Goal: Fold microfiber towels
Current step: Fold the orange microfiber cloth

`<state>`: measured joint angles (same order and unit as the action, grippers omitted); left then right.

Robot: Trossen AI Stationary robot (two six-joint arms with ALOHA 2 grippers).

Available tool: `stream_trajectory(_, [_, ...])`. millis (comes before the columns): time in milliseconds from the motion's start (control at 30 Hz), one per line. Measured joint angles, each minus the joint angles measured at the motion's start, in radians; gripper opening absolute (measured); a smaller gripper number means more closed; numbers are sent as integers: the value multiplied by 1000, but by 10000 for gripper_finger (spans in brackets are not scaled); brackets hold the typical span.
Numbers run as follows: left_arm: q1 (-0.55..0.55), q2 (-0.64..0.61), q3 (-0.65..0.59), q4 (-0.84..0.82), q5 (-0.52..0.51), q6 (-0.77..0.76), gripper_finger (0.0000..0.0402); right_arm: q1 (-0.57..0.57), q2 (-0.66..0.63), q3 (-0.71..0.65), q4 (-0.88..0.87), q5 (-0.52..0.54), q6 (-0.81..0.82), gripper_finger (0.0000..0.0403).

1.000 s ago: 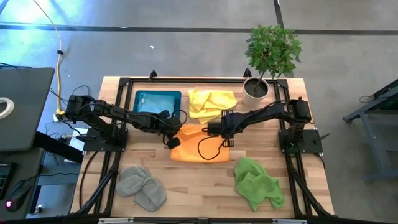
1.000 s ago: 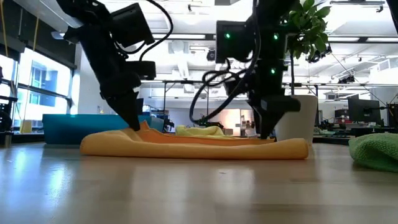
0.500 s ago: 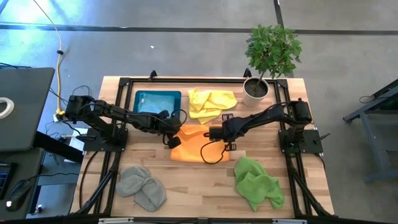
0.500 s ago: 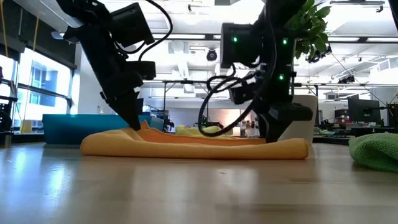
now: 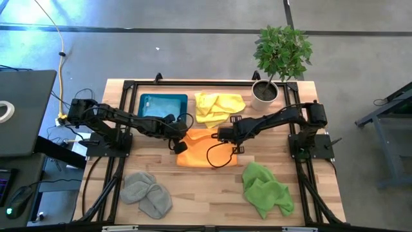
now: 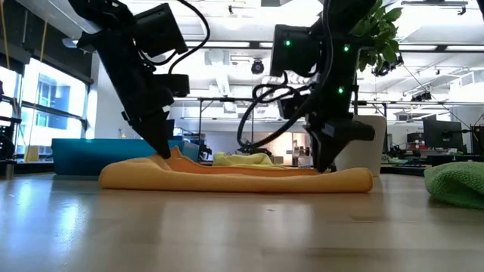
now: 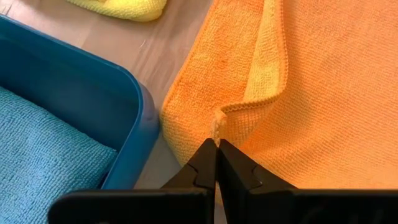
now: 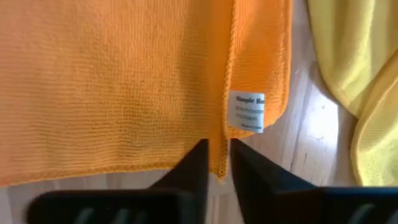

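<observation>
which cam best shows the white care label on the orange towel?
Right wrist view: the white label sits on the orange towel by its folded hem, print visible. The high view shows the towel only; in the low and left wrist views the label is not visible.

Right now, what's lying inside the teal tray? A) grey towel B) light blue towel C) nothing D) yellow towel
B: the left wrist view shows a light blue towel lying inside the teal tray, beside the orange towel.

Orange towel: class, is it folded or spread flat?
Partly folded. The orange towel lies on the table with one hemmed layer doubled over another; its tagged edge also overlaps the cloth beneath.
</observation>
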<state>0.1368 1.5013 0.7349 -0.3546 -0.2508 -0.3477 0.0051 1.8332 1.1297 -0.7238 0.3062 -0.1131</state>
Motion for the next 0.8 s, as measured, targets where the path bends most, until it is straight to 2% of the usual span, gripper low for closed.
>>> stream_trajectory(67, [0, 0, 0, 0, 0, 1, 0, -1, -12, 0, -2, -8, 0, 20])
stream_trajectory(133, [0, -2, 0, 0, -4, 1, 0, -1, -20, 0, -6, -23, 1, 6])
stream_trajectory(233, [0, -16, 0, 2, -7, 2, 0, -1, -21, 0, -10, -29, 16, 14])
stream_trajectory(467, [0, -67, 0, -2, -6, 2, 0, -9, -21, 0, -32, -53, 33, 4])
stream_trajectory(633, [0, -82, 0, -9, -6, 1, 0, -37, -21, 0, -45, -115, 56, 51])
stream_trajectory(800, [0, -82, 0, -49, -4, -11, 0, -65, -21, 0, -39, -108, 55, 112])
